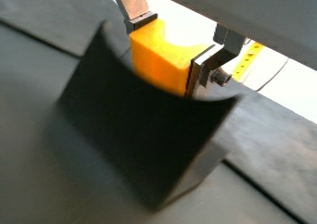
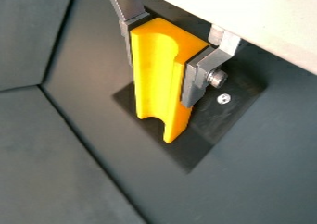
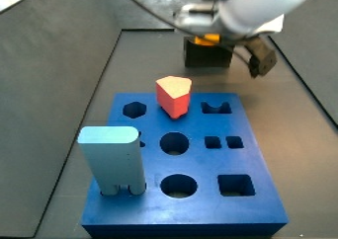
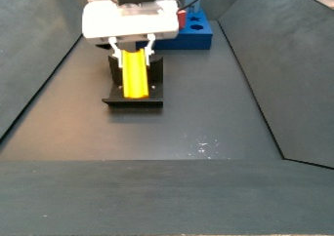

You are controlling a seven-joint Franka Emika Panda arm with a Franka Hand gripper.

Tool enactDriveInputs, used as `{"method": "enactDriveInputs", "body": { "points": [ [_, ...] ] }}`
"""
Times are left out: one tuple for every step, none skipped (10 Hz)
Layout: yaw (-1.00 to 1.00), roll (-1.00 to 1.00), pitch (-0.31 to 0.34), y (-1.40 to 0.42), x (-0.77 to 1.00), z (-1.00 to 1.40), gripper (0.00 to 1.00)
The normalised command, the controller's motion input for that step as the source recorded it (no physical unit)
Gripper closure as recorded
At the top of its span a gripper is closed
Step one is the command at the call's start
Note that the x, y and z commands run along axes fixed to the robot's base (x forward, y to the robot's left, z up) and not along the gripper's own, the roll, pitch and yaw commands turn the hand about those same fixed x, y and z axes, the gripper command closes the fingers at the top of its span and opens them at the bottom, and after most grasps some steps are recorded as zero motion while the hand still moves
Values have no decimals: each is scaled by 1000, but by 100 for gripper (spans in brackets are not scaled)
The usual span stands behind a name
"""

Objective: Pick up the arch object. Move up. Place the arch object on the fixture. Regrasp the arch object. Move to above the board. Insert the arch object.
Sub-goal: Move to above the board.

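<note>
In a side view the fixture (image 4: 135, 92) stands on the dark floor (image 4: 196, 123), and the arch (image 4: 133, 72) rests upright against it. The gripper (image 4: 135, 47) hangs directly over it, fingers pinching the arch's upper sides. In a wrist view a silver finger (image 2: 206, 72) presses the arch (image 2: 161, 75), notch end (image 2: 165, 128) down. Further right and behind lies the board (image 4: 193, 30).

A red prism peg (image 3: 172, 94) stands upright in a hole. A taller light-blue block (image 3: 111, 160) stands near the front corner, well apart from it.
</note>
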Motion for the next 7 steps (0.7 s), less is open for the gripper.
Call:
{"method": "enactDriveInputs", "body": {
  "points": [
    [-105, -272, 220, 183, 134, 1000, 100],
    [-30, -232, 214, 176, 127, 1000, 100],
    [27, -185, 204, 171, 122, 1000, 100],
    [79, -122, 188, 165, 118, 1000, 100],
    [104, -85, 177, 157, 116, 1000, 100],
    [117, -67, 169, 152, 116, 1000, 100],
    [138, -45, 149, 140, 119, 1000, 100]
  ]
}}
